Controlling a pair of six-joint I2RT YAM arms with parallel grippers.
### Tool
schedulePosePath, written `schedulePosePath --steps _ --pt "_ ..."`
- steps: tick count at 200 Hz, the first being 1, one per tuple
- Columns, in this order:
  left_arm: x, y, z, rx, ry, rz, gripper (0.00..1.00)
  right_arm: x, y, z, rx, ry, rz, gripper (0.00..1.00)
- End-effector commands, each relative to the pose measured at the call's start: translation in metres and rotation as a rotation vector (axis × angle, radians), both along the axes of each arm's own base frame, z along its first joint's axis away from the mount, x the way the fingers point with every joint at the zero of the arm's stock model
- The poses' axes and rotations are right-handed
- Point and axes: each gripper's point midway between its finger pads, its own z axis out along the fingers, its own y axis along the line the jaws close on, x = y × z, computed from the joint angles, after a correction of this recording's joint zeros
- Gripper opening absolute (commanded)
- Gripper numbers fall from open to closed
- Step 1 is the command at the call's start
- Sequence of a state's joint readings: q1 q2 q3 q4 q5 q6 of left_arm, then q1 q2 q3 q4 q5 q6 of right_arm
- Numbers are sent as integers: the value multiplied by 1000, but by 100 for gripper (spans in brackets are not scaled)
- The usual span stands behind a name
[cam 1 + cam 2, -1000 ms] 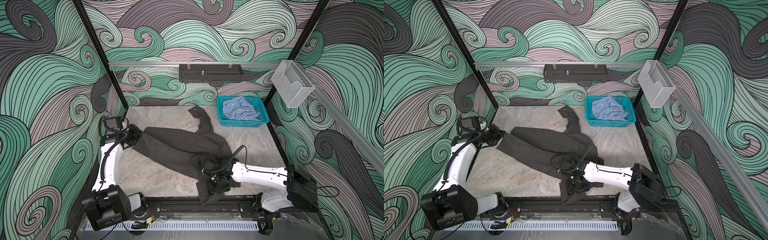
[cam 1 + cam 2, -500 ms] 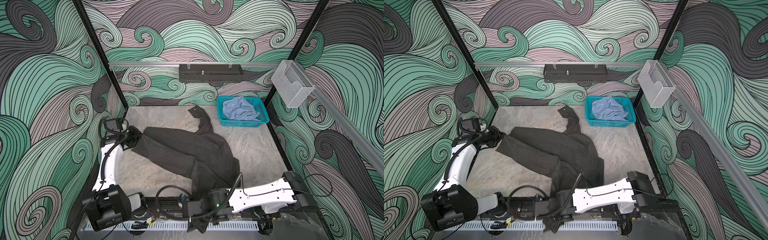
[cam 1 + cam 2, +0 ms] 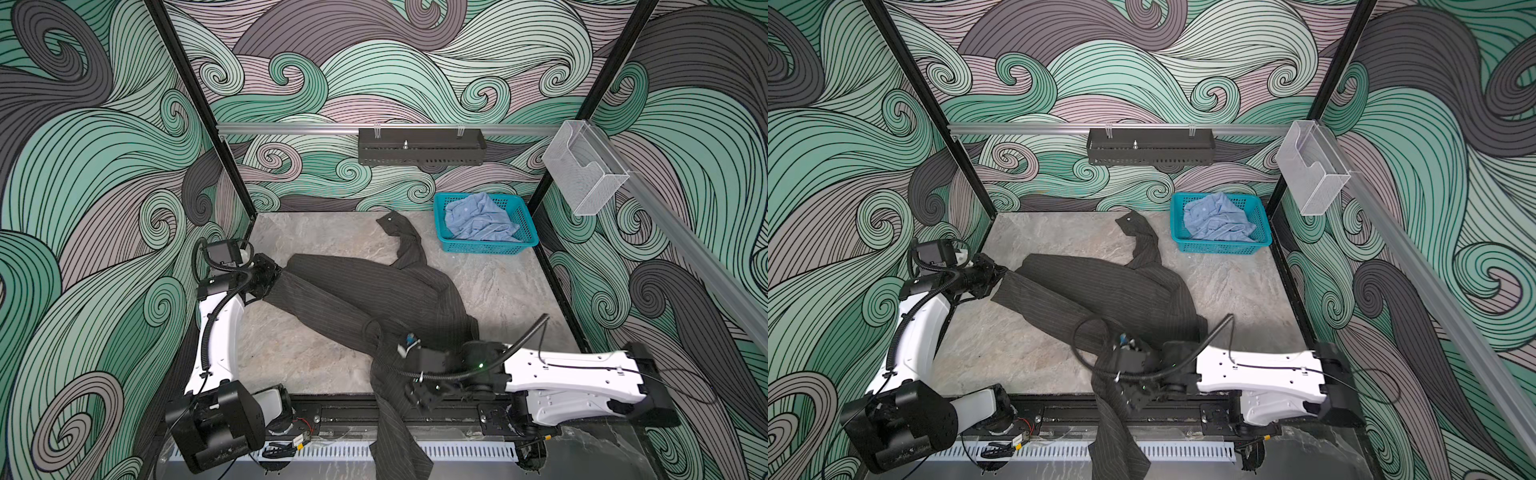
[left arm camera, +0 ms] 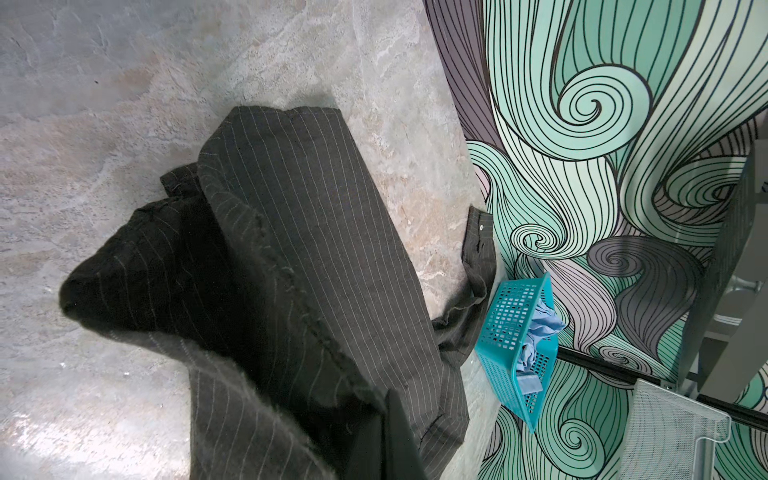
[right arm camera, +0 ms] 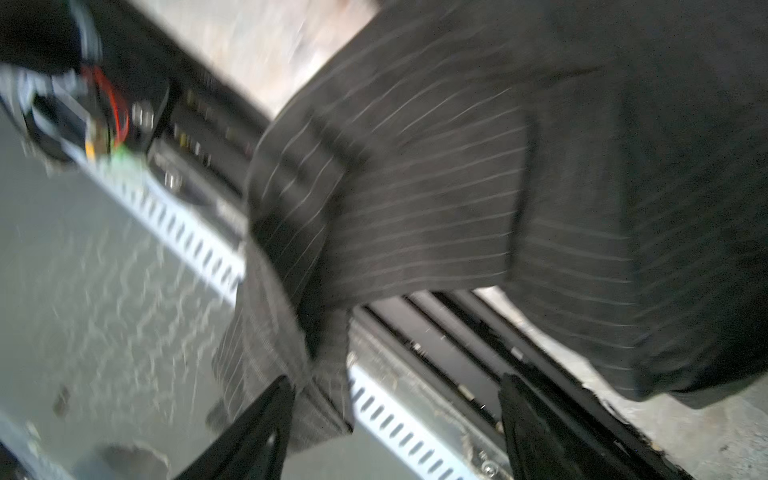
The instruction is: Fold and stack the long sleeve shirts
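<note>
Now that my right jaws have spread, the charcoal pinstriped shirt [image 3: 374,291] trails its sleeve [image 3: 395,440] off the desk [image 3: 299,357] front; my left jaws stay pinched on its far end; the light blue shirt [image 3: 478,220] waits in the teal mesh basket [image 3: 486,248]; no fold yet.

Charcoal pinstriped shirt [image 3: 353,291], light blue shirt [image 3: 478,220], teal mesh basket [image 3: 486,248], grey marbled tabletop [image 3: 299,361], green-and-mauve swirl walls [image 3: 374,75]
</note>
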State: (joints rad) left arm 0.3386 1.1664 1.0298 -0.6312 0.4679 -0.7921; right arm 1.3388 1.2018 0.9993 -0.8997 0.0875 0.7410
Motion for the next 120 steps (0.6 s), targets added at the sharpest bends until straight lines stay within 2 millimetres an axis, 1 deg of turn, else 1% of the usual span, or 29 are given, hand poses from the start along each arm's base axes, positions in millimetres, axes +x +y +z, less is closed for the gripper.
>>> schedulePosePath --steps 1,10,19,32,59,73,89,98,105,115,120 --pt "-13 -3 -4 6 21 -14 0 40 -21 -9 -30 -23 -161 78" --pt "-16 -5 -5 7 24 -17 0 46 -14 -11 -24 -2 -166 78" --pt "-18 -5 -7 9 29 -19 0 45 1 -12 -8 26 -135 78" --pt "-21 -5 -9 14 38 -20 0 34 25 -19 2 87 -88 79" --pt "-26 -4 -7 28 36 -12 0 6 74 -32 -4 127 20 84" --pt "-27 -3 -5 35 26 0 0 -7 92 -43 -6 156 49 86" --pt "-28 -2 -1 45 17 9 0 -20 106 -57 -13 186 73 86" --pt "-30 -1 0 47 15 15 0 -27 111 -64 -16 203 89 81" --pt "-31 -1 0 49 13 19 0 -34 113 -68 -26 213 103 74" --pt "-32 -1 1 52 9 21 0 -43 114 -72 -45 228 123 59" --pt "-33 -1 1 53 8 23 0 -49 113 -73 -54 233 134 49"
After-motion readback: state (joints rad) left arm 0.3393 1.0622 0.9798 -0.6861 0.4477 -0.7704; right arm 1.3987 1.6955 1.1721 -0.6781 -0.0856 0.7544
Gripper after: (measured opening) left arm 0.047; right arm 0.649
